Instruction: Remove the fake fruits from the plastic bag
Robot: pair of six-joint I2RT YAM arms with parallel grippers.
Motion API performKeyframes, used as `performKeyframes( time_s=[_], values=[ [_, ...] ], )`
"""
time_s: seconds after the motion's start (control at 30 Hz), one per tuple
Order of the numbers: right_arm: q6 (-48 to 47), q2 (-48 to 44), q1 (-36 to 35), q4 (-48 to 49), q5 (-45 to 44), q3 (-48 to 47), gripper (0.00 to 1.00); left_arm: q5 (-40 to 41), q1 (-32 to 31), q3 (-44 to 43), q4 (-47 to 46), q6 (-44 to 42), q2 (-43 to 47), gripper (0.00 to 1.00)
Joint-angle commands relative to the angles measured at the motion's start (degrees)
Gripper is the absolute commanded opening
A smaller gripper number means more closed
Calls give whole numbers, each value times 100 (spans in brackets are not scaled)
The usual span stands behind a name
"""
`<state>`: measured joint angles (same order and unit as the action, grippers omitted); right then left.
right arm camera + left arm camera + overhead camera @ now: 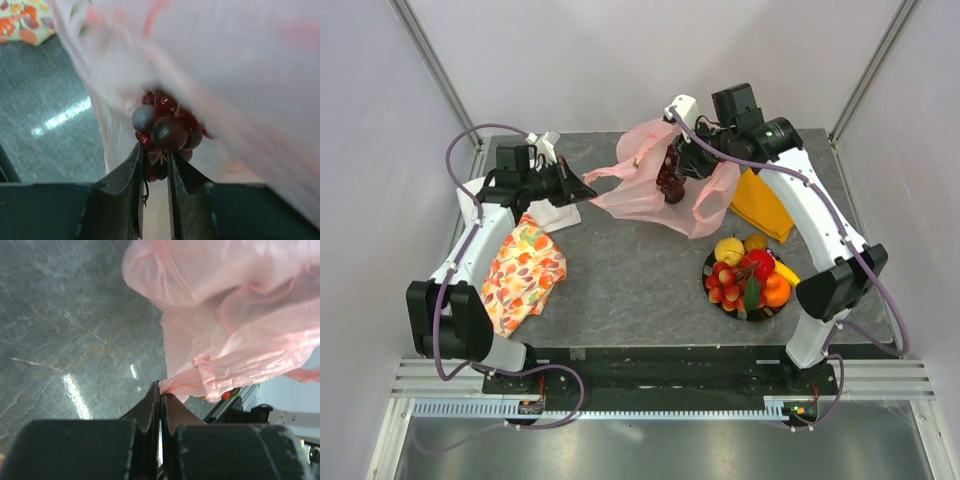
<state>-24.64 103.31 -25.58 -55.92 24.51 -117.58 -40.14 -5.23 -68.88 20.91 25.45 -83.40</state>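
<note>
Operator: Fruits (750, 272) nearest me, heaped in a dark dish (707, 268) on the bench (620, 270), right side. Yellow ones, red berry cluster, an orange. Those count as out.

Spotter: And the bag?

Operator: Plastic bag (645, 195) further back, mid-bench. Pink, thin, crinkled, translucent, slung between my two arms. Left fingers (150, 405) pinched fully together on a twisted fold of its edge. Right fingers (132, 170) inside the mouth, clamped on what looks like the stem end of the grape bunch (167, 127).

Spotter: Bunch look sound?

Operator: Dark purple-red glossy beads in a tight cluster. Hard plastic, by my guess, so it should not crush. Film drapes round it on both sides.

Spotter: How will you draw it out?

Operator: Hold the left pinch taut so the mouth gapes. Pull the bunch back along the line of the opening, slowly, and watch that no film rides along. Grip sits low on the stem, so a snag could twist it free. Clear the bag's edge first, then carry to the dish.
</note>
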Motion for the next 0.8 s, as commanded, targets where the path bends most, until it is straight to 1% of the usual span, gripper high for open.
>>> performKeyframes(
  time_s=[0.0, 0.1, 0.17, 0.27, 0.33, 0.43, 0.57, 0.63, 0.77],
  values=[
    [-251, -354, -52, -386, -200, 778, 12, 120, 434, -729, -631, 680, -71, 2],
    [-365, -443, -288, -349, -210, 1342, 12, -81, 444, -1100, -649, 715, -308, 2],
    [-392, -382, -692, -341, -263, 1492, 13, -240, 383, -1110, -780, 986, -379, 2],
    [-331, -277, -1053, -279, -245, 1406, 13, -231, 137, -1022, -843, 883, -283, 2],
    [-269, -250, -1115, -253, -193, 1212, 13, -205, 31, -812, -825, 821, -186, 2],
    [-164, -249, -1116, -182, -254, 607, 12, -135, 31, -434, -711, 690, 16, 2],
    [56, -468, -1080, 98, -263, 236, 11, -64, 31, -3, -684, 601, 244, 2],
    [161, -600, -1054, 458, -193, 358, 11, -82, 31, 50, -719, 619, 298, 2],
    [250, -654, -1063, 538, -227, 822, 12, -90, 31, -11, -746, 619, 271, 2]
  ],
)
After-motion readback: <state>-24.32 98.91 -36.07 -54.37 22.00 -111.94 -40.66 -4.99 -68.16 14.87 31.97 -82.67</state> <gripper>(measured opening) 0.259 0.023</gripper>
